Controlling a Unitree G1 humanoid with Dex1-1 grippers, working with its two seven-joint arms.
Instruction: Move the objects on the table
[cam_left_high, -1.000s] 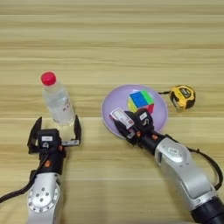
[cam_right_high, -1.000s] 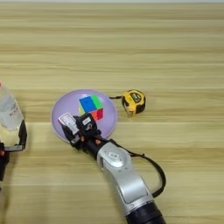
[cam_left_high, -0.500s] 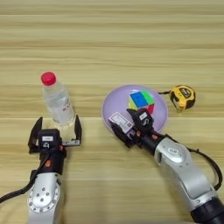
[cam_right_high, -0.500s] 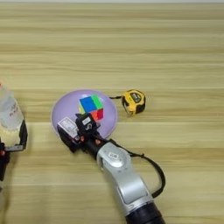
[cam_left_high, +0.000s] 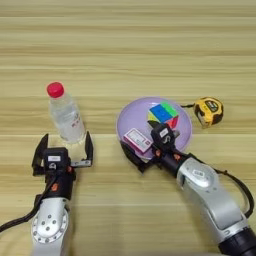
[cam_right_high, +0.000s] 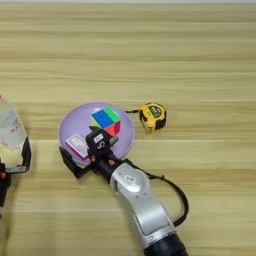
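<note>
Seemingly spread wide, the right gripper (cam_left_high: 146, 150) straddles the small red-and-white box (cam_left_high: 138, 140).

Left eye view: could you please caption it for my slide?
Right hand open over small box and puzzle cube on purple plate; left hand open before bottle.

2 silver-grey rounded arms, black cables, black 2-fingered left claw (cam_left_high: 62, 151), right claw (cam_left_high: 148, 150), orange wrist accents
</note>
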